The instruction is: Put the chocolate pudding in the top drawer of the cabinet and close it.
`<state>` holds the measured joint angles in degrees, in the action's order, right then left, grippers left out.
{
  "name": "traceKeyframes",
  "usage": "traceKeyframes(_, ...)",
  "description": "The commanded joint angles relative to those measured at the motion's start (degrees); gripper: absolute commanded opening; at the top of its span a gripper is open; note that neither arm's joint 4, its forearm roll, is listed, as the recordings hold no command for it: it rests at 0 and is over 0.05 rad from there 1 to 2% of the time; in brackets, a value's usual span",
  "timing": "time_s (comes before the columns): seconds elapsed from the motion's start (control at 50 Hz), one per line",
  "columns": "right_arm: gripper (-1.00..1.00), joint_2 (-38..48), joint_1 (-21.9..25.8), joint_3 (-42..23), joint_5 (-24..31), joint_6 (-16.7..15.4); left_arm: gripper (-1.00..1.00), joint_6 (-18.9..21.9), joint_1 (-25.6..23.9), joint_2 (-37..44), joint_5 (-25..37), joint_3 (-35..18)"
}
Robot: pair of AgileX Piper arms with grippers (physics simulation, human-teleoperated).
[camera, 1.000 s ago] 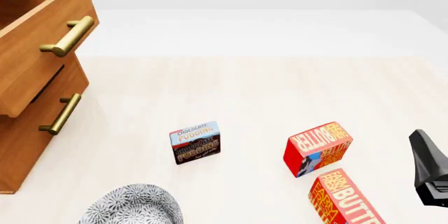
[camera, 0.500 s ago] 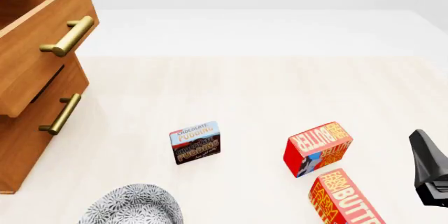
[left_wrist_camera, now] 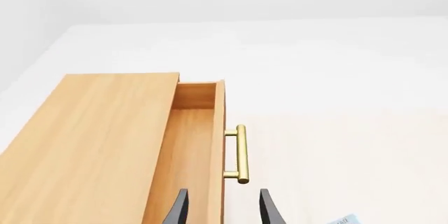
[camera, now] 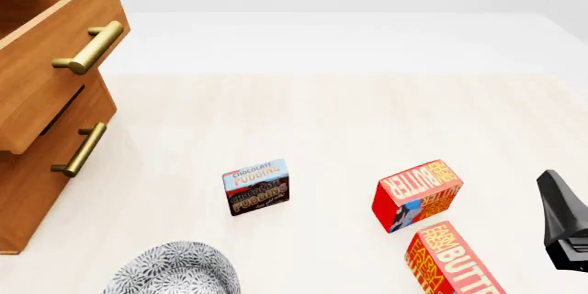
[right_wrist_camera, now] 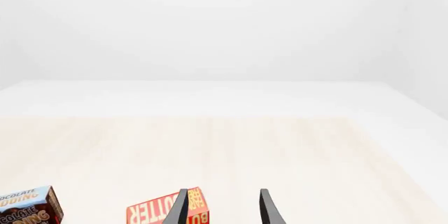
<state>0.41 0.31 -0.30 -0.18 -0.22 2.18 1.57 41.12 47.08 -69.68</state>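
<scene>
While flipping back through the last second for any movement, found none at all: same layout, same poses (not even a twitch). Chocolate pudding (camera: 256, 187) sitting out on the open table, well apart from the cabinet (camera: 37, 191), left of two butter boxes (camera: 416, 195) and near a patterned bowl (camera: 175, 270). Top drawer (camera: 55, 67) already pulled out, brass handle (camera: 89, 47) untouched. Left gripper (left_wrist_camera: 220, 205) parked over the drawer's front edge, fingers spread, nothing between them. Right gripper (right_wrist_camera: 220, 205) hanging by the butter boxes, likewise spread and empty. Means zero progress on the pick itself: pudding yet to be grabbed, carried over, dropped in, drawer pushed shut after. Probably just a pause before the reach, guessing by the right arm, being closer.
</scene>
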Motion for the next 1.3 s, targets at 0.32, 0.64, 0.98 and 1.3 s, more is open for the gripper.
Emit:
traceKeyframes(0.32, 1.0, -0.1, 0.0, 0.0, 0.0, 0.0, 1.0, -2.0, -0.2, 8.7, 6.5, -6.5)
traceKeyframes(0.64, 1.0, -0.1, 0.0, 0.0, 0.0, 0.0, 1.0, -0.1, -0.7, 10.4, 9.1, -8.2)
traceKeyframes(0.98, 1.0, -0.1, 0.0, 0.0, 0.0, 0.0, 1.0, -1.4, -0.7, 12.8, 8.8, -5.5)
traceKeyframes(1.3, 1.0, -0.1, 0.0, 0.0, 0.0, 0.0, 1.0, -1.3, -2.2, 12.9, 8.0, -3.5)
